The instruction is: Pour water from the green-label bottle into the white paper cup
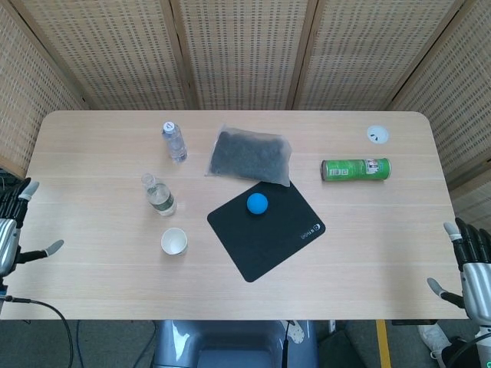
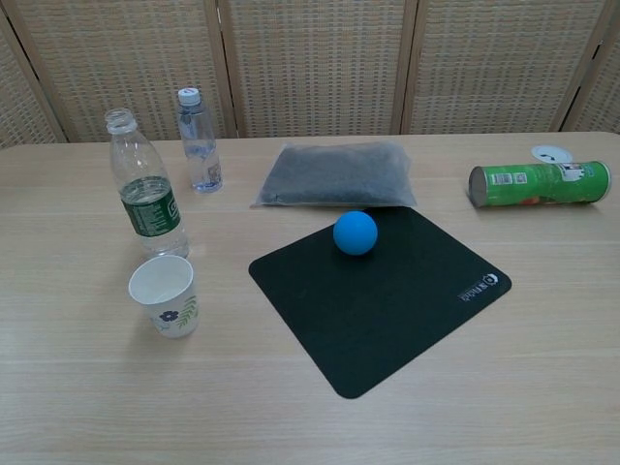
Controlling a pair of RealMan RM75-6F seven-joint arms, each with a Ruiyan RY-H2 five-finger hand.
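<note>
The green-label bottle [image 1: 159,196] [image 2: 143,186] stands upright and uncapped on the left part of the table, part filled with water. Just in front of it stands the white paper cup [image 1: 174,241] [image 2: 165,294], upright. My left hand [image 1: 9,230] is off the table's left edge, fingers apart and holding nothing, far from the bottle. At the bottom right corner of the head view my right hand [image 1: 472,270] hangs beyond the table's edge, also with fingers spread and empty. Neither hand shows in the chest view.
A small capped bottle [image 1: 175,141] stands behind the green-label one. A dark filled bag [image 1: 252,156] lies mid-table, a blue ball [image 1: 257,203] sits on a black mat [image 1: 266,227], and a green can [image 1: 355,169] lies on its side at right near a white lid [image 1: 377,135].
</note>
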